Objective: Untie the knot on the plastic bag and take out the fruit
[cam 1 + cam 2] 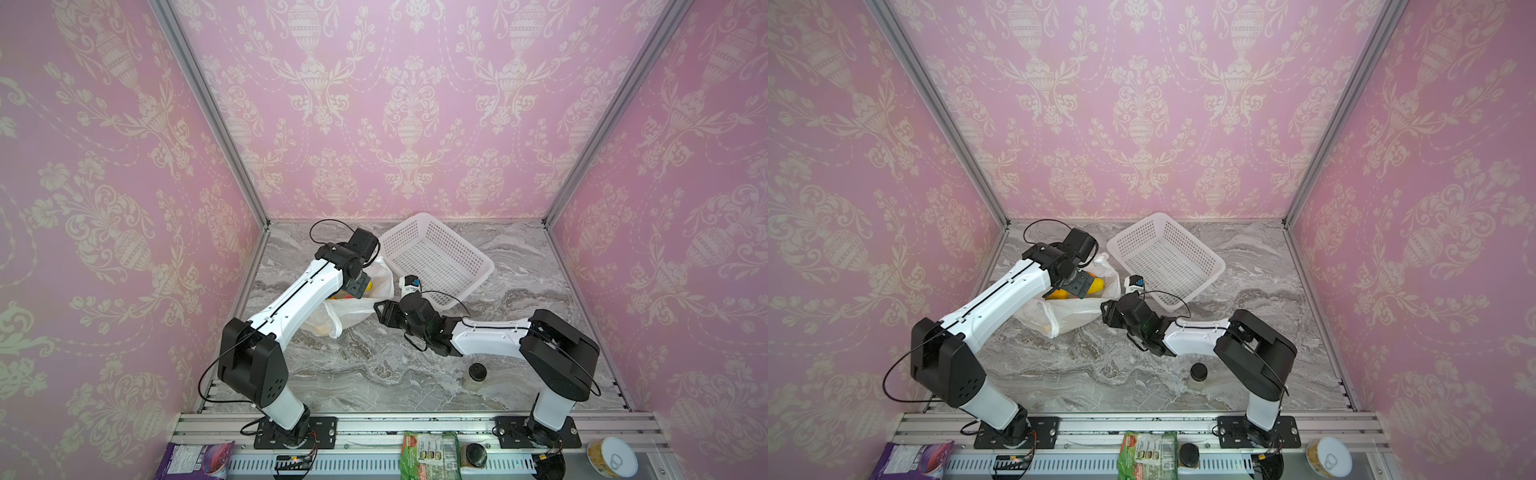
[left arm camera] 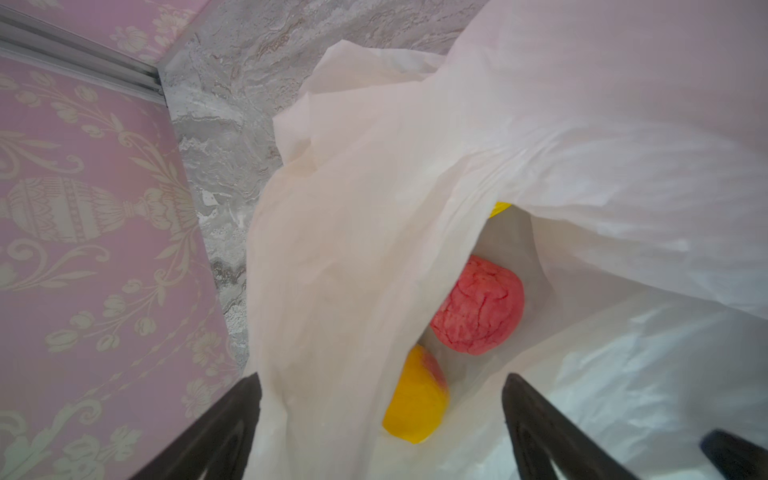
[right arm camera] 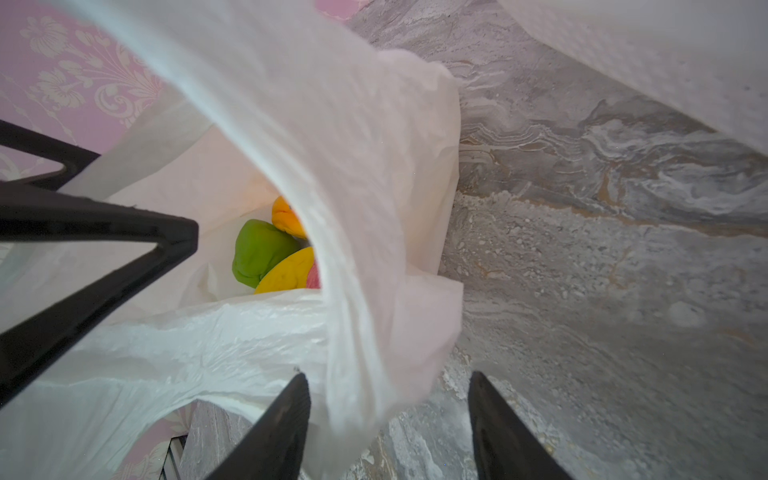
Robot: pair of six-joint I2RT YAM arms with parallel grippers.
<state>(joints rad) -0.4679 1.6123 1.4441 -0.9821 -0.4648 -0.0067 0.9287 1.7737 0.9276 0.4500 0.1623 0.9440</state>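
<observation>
- The plastic bag [image 1: 353,309] [image 1: 1067,311] lies on the marble table [image 1: 374,374], left of the middle, just beside the white basket [image 1: 440,257] and partly under the left arm.
- The bag's mouth gapes open, and a loose handle loop [image 1: 1050,320] lies flat on the side nearer the arm bases.
- The left gripper [image 1: 359,286] [image 2: 381,376] sits at the bag's mouth with its fingers spread wide. A fold of the bag [image 2: 353,208] hangs between them, but nothing is pinched.
- Between those fingers the left wrist view shows a pink-red fruit [image 2: 478,305] and a round yellow-orange fruit [image 2: 415,403] inside the bag.
- The right gripper [image 1: 382,311] [image 3: 388,374] is at the bag's right edge, low over the table. Its fingers stand partly apart; a strip of the bag [image 3: 374,166] droops between them against one finger, clear of the other, so it grips nothing.
- The right wrist view looks into the bag at a green fruit [image 3: 259,255], a yellow fruit [image 3: 286,272] and an orange fruit [image 3: 284,218].
- A long yellow fruit [image 1: 1096,284] shows in the mouth in a top view.
- The basket holds no fruit.
</observation>
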